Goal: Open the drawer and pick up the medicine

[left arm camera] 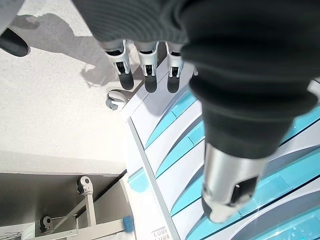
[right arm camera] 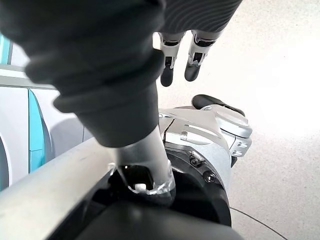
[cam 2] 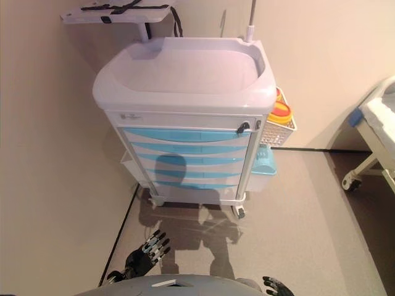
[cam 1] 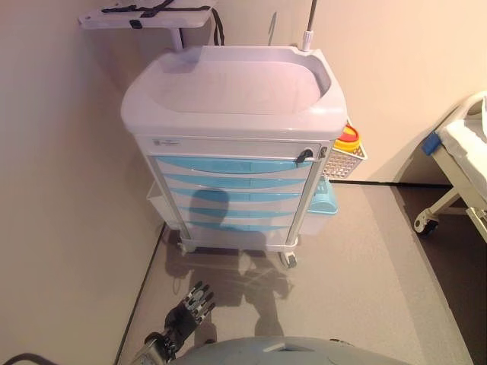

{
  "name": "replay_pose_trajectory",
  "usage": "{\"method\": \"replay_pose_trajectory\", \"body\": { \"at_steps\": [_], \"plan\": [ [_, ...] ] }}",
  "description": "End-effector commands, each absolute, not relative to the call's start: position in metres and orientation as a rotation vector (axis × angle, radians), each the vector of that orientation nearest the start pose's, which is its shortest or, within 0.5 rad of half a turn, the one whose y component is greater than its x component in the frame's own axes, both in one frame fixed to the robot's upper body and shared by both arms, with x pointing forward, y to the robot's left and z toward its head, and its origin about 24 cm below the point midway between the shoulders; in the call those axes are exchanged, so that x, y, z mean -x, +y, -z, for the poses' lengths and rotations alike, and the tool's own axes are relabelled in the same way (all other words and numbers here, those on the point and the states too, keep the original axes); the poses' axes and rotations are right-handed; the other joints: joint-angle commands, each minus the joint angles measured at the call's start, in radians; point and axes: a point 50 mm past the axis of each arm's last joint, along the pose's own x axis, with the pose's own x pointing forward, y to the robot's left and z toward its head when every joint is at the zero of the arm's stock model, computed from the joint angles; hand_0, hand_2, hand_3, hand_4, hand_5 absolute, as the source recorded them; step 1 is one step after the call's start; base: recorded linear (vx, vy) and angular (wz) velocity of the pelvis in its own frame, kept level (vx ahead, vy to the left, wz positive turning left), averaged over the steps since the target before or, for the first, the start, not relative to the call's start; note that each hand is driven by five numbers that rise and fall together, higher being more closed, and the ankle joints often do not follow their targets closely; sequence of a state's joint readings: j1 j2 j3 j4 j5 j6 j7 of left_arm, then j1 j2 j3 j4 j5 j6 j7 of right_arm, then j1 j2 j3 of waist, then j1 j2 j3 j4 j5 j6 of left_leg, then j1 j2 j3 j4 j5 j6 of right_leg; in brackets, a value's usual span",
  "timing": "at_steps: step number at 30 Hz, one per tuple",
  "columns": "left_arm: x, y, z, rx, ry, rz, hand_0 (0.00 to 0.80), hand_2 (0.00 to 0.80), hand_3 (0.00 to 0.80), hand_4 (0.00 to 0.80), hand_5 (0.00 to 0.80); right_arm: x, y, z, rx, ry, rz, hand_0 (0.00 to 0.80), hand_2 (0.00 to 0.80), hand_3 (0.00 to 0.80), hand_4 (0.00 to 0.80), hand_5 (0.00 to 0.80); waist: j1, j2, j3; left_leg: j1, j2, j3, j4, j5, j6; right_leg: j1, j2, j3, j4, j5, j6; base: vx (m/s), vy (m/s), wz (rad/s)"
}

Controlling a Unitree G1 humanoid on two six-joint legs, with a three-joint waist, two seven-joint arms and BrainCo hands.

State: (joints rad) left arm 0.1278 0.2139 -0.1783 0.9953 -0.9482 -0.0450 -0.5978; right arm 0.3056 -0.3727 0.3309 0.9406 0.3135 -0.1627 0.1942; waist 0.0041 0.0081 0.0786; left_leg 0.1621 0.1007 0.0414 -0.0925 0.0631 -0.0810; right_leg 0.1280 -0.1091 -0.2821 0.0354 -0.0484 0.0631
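Your left hand (cam 1: 192,306), fingers straight and empty, hangs low, well short of the shut drawers (cam 1: 232,190) ahead and above; medicine unseen; right hand (cam 2: 276,286) also straight-fingered and empty.

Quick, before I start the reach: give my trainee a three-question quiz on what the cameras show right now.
1. True or false: every blue drawer of the cart is closed.
2. Which hangs on the cart's side by the bed? A) a white wire basket B) a towel C) a monitor
3. Fill in: the left hand hangs low over the ____, touching nothing.

Key: 1 true; 2 A; 3 floor. The right hand also holds nothing.
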Motion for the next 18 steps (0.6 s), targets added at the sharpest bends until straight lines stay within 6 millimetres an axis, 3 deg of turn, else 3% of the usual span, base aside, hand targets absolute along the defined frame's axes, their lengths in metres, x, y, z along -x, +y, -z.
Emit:
{"method": "replay_pose_trajectory", "body": {
  "at_steps": [1,12,18],
  "plan": [
    [-0.131,0.1942,0.1304,0.849,0.666,0.089,0.0,0.0,0.0,0.0,0.0,-0.162,-0.185,0.1092,-0.08,0.603,-0.227,0.0,0.0,0.0,0.0,0.0,0.025,-0.025,0.023,-0.042,-0.054,0.089,0.042,-0.08,0.058,0.017,-0.057,-0.053,0.055,-0.017,0.04,0.0,0.0,0.0],
    [-0.1322,0.1911,0.1292,0.907,0.654,0.086,0.0,0.0,0.0,0.0,0.0,-0.1626,-0.1826,0.108,-0.08,0.602,-0.244,0.0,0.0,0.0,0.0,0.0,0.025,-0.023,0.028,-0.041,-0.055,0.086,0.041,-0.081,0.06,0.017,-0.06,-0.056,0.057,-0.02,0.04,0.0,0.0,0.0],
    [-0.1369,0.1871,0.1253,1.057,0.614,0.076,0.0,0.0,0.0,0.0,0.0,-0.1622,-0.1852,0.1069,-0.07,0.611,-0.248,0.0,0.0,0.0,0.0,0.0,0.02,-0.018,0.05,-0.056,-0.052,0.084,0.054,-0.082,0.06,-0.001,-0.069,-0.052,0.078,-0.026,0.039,0.056,0.054,0.0]
  ]
}}
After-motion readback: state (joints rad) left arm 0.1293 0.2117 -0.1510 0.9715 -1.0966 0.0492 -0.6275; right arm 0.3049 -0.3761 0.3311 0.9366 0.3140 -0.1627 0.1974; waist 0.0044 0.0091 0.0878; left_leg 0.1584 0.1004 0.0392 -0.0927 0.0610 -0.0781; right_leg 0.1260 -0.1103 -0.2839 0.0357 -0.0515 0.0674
